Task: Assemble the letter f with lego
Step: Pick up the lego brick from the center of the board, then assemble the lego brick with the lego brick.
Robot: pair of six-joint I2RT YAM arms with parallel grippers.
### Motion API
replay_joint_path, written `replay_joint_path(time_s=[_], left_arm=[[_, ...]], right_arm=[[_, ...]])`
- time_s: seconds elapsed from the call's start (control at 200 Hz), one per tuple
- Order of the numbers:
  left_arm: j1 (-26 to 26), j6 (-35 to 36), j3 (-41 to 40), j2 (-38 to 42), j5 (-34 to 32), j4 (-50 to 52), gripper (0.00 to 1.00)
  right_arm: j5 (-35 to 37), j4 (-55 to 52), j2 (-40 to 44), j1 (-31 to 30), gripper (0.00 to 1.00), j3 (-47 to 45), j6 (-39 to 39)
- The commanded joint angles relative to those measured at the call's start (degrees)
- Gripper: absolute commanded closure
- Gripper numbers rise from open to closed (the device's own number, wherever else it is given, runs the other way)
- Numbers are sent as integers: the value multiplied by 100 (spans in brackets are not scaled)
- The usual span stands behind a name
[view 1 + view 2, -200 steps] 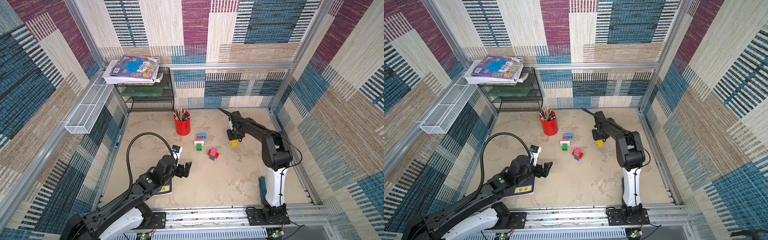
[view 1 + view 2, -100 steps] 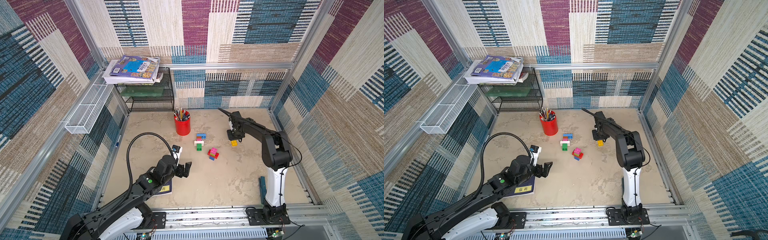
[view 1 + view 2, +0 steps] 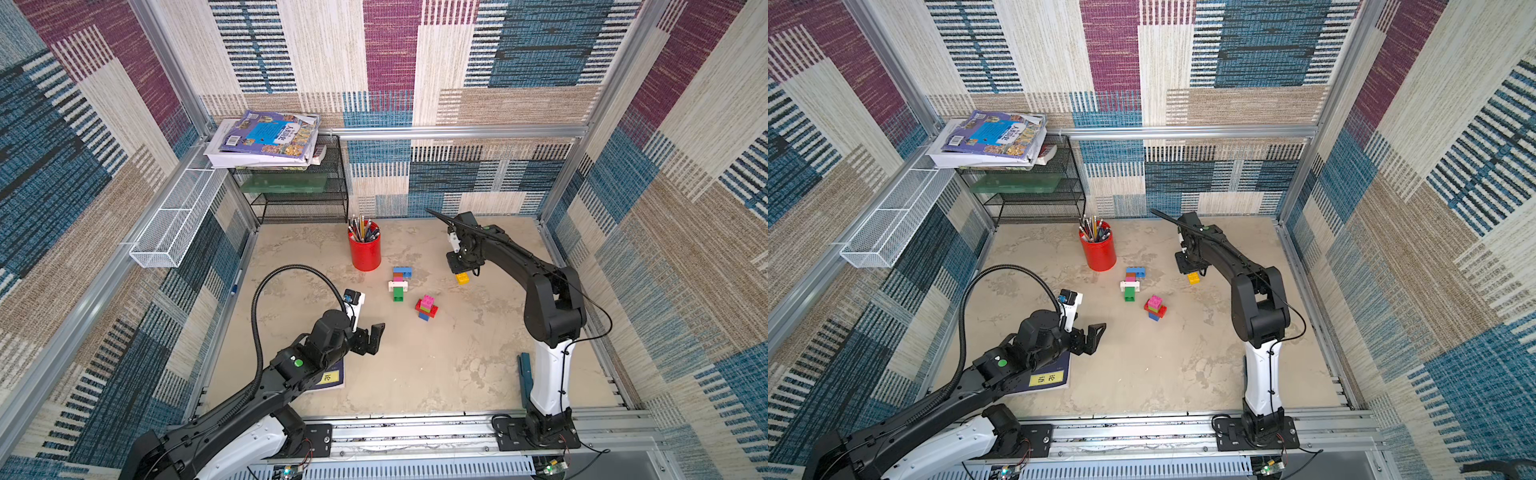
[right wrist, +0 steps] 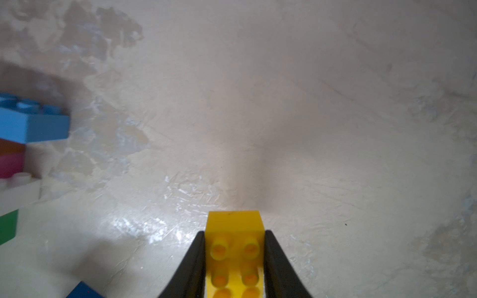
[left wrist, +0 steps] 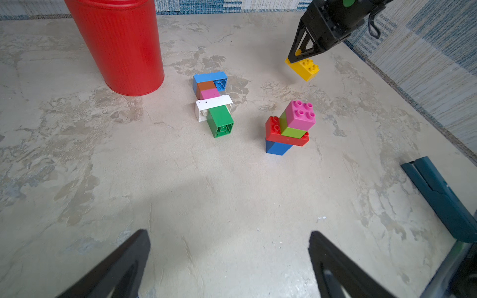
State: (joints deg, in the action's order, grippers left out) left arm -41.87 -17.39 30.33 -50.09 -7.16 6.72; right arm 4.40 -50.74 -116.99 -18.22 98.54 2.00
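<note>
While the right tool (image 5: 300, 55) grips the yellow oblong studded plastic brick (image 5: 305, 68), the flat-lying row of blue, brown, pink, white and green bricks (image 5: 213, 103) lies between it and the red metal pencil cup (image 5: 118, 46), long axis running away from the cup; the left tool (image 5: 229, 233) hangs released.

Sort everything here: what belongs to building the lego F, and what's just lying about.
Job: yellow brick, gripped by the right pincer; five-brick row lying flat; four-brick upright stack.
Lying about: red pencil cup; books; wire rack; mesh basket; booklet; teal object.
</note>
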Motion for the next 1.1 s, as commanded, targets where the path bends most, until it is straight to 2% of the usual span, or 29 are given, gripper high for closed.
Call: replay_joint_path(time_s=[0.0, 0.23, 0.411, 0.506, 0.741, 0.941, 1.097], left_arm=[[3, -2, 17, 50, 115, -33, 1], [8, 104, -8, 198, 75, 13, 1], [4, 102, -129, 443, -35, -5, 1], [3, 98, -243, 567, -13, -111, 1], [5, 70, -220, 611, 79, 5, 1], [5, -34, -98, 614, 53, 196, 1], [3, -207, -79, 605, 15, 232, 1]], right_arm=[[-75, -380, 161, -258, 74, 159, 239], [-302, -873, 413, -724, 76, 510, 594], [-431, -815, 848, -1029, 76, 73, 1123], [-348, -631, 1095, -1264, 80, -263, 1417], [-485, -461, 1521, -1189, 81, -575, 1762], [-1298, -389, 2143, -1010, 84, -916, 2487], [-1978, -389, 2189, -891, 84, -1019, 2918]])
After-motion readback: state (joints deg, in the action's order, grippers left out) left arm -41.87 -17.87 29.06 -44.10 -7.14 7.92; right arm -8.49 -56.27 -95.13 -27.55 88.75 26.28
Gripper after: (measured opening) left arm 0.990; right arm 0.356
